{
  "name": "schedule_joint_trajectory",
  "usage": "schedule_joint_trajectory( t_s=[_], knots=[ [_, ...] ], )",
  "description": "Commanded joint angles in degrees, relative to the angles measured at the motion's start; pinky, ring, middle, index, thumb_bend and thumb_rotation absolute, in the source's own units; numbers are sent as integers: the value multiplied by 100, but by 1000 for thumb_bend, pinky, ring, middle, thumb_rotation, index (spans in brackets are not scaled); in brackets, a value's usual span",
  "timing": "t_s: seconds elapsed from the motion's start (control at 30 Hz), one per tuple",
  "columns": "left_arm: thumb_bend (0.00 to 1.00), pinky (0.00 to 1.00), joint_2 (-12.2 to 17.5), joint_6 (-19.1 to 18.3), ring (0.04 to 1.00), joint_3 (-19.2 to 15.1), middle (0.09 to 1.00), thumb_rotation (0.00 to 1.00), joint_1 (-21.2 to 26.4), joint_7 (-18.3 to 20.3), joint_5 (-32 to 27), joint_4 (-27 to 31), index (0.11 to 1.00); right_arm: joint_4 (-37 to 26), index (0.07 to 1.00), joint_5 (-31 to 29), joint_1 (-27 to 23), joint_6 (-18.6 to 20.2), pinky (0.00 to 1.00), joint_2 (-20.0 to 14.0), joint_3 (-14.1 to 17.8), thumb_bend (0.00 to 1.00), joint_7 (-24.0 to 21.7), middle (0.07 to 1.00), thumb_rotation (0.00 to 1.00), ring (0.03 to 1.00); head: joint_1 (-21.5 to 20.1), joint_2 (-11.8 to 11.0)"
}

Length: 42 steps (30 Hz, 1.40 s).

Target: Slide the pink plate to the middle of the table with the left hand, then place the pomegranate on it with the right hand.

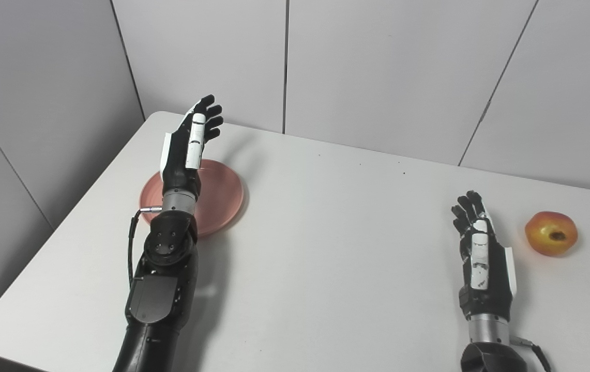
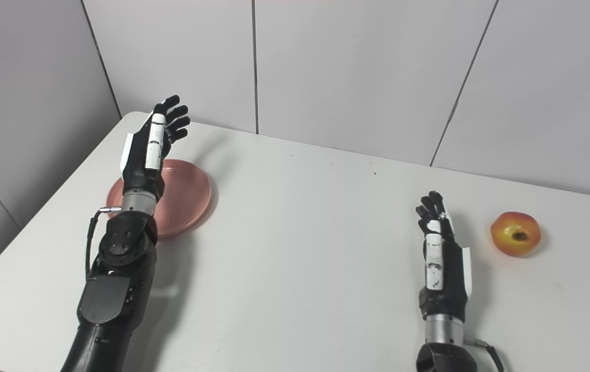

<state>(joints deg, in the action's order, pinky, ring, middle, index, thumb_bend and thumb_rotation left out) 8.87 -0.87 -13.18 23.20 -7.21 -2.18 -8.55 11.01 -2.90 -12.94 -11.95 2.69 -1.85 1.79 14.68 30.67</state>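
Left robot hand (image 1: 191, 142), black and white, is raised over the far-left part of the white rectangular counter (image 1: 326, 248) with fingers spread and extended, holding nothing; its wrist and forearm cross above the round, shallow pink plate (image 1: 222, 194), which lies flat near the counter's left edge, and whether the hand touches the plate cannot be told. Right robot hand (image 2: 439, 248) is over the right side of the counter, fingers apart and slightly curled, empty. The round red-and-yellow pomegranate (image 2: 515, 233) sits on the counter near that hand, to its right, not touching it, and well apart from the plate.
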Motion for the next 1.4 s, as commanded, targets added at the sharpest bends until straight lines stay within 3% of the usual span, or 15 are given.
schedule_joint_trajectory(
  t_s=[0.0, 0.3, 0.77, 1.17, 1.37],
  knots=[
    [536, 815, 171, 228, 809, -47, 822, 1000, 275, -93, 81, 98, 802, 257, 914, -10, 194, -230, 959, -90, 63, 580, -81, 911, 954, 907, 7, 7],
    [554, 908, 365, -54, 839, -261, 828, 1000, 275, -214, -16, 13, 804, 252, 917, -14, 175, -208, 963, -94, 71, 603, -107, 914, 964, 910, 21, -2],
    [547, 764, 758, 98, 782, -506, 796, 1000, 164, -75, -168, -105, 787, 256, 918, -80, 178, -210, 964, -107, 106, 604, -149, 915, 946, 910, 81, -27],
    [513, 740, 1248, 63, 784, -596, 801, 1000, -123, 190, -372, -69, 784, 258, 914, -46, 176, -182, 966, -132, 119, 604, -169, 910, 958, 907, 127, -19],
    [552, 738, 1404, 53, 778, -662, 787, 1000, -214, 234, -396, -186, 776, 272, 914, -32, 170, -197, 966, -147, 115, 620, -183, 910, 965, 907, 139, -15]
  ],
)
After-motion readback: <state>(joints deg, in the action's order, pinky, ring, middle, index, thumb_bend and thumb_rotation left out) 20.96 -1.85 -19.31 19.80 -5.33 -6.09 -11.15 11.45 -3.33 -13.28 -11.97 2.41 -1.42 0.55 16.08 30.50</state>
